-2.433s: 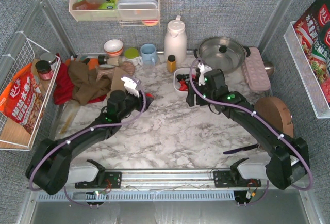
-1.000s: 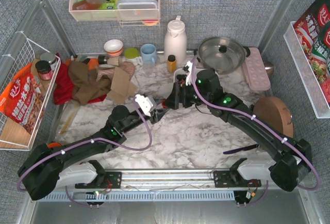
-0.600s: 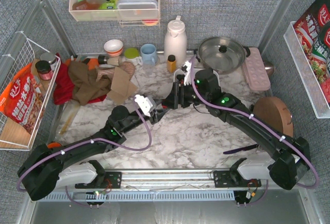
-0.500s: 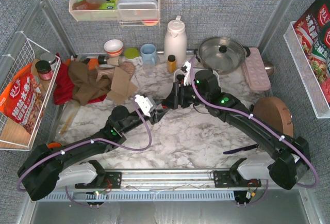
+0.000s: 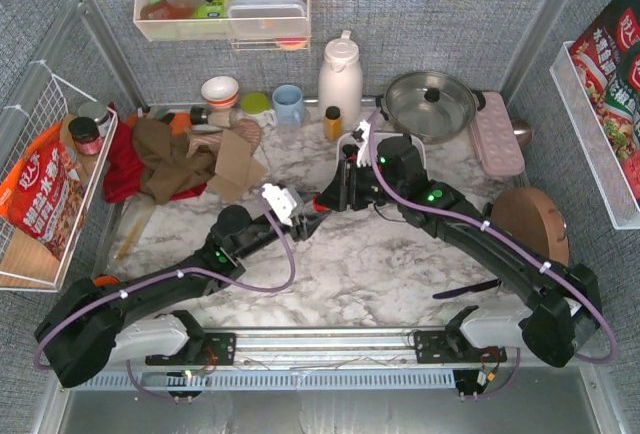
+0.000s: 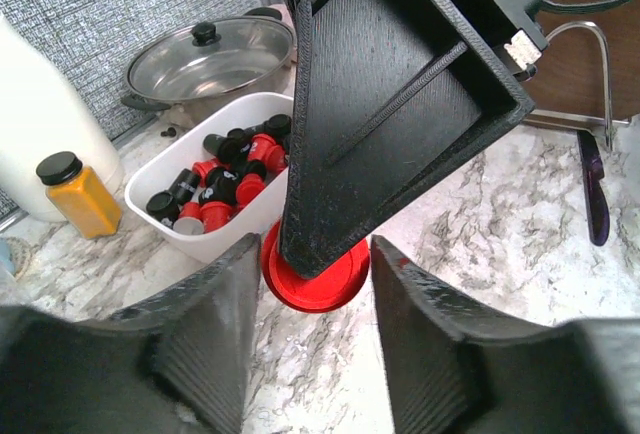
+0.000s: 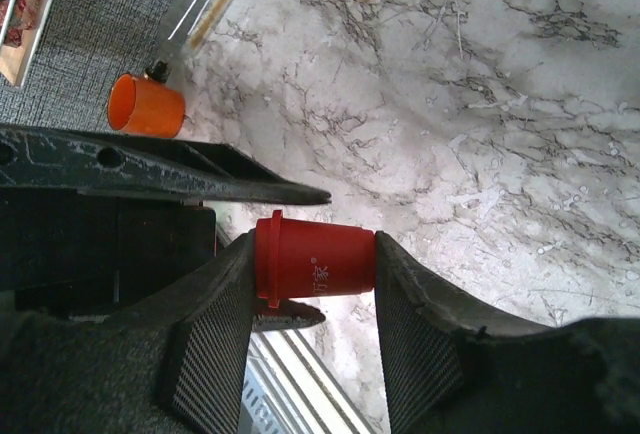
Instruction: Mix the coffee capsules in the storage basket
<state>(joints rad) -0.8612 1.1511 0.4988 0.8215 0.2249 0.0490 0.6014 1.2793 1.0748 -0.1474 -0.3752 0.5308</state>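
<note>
A red capsule [image 7: 320, 266] sits crosswise in the right jaws, rim against one pad [image 7: 205, 334] and narrow base against the other. They are about half closed and appear to clamp it end to end. The left jaws flank the same capsule across its wide rim, one finger [image 6: 200, 344] on each side and the gap about filled. Whether they press on it or only bracket it I cannot tell, since a finger of the right jaws covers most of the capsule in the left wrist view. The two arms meet nose to nose, apparently raised above the marble counter [image 6: 500, 224]. Just beyond them is the white storage basket [image 6: 215, 234], which stands on the counter holding the rest of the coffee capsules [image 6: 215, 179], red and black lying jumbled together. Behind the basket are a lidded steel pot [image 6: 215, 54] and a small bottle of yellow powder [image 6: 80, 199]. A capsule like this is probably very light and stiff enough to hold its shape, but its tapered wall looks smooth, so a squeeze on the taper may squirt it out. Too hard a pinch may dent the thin shell or the sealed face. The safer hold would be across the wall just under the rim, where the flange stops a slide, and with modest force.
</note>
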